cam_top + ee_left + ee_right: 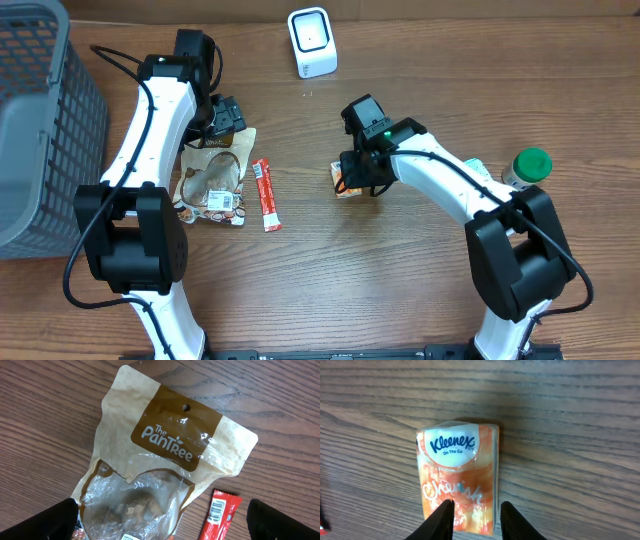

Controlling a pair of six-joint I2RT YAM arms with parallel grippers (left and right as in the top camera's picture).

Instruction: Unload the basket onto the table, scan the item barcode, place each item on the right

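Overhead, the right end effector [356, 178] is poised over the Kleenex pack [342, 187] on the surface, well short of the scanner [312, 42]. Next, I'd judge, it needs gripping and lifting there. Left wrist: the left end effector [167, 522] is hanging wide apart over a pouch [170, 445]. Right wrist is showing the part-open jaws over the pack, with no barcode visible.

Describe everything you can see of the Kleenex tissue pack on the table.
The Kleenex tissue pack is a small, soft rectangular packet in glossy orange-and-white plastic wrap. A white oval label at one end reads "Kleenex On The Go", with pale script lettering below it. It lies flat, label up, on the wooden table. The right claw sits over the end away from the label, one side overlapping the wrap and the other at its edge; it does not grip the pack yet.
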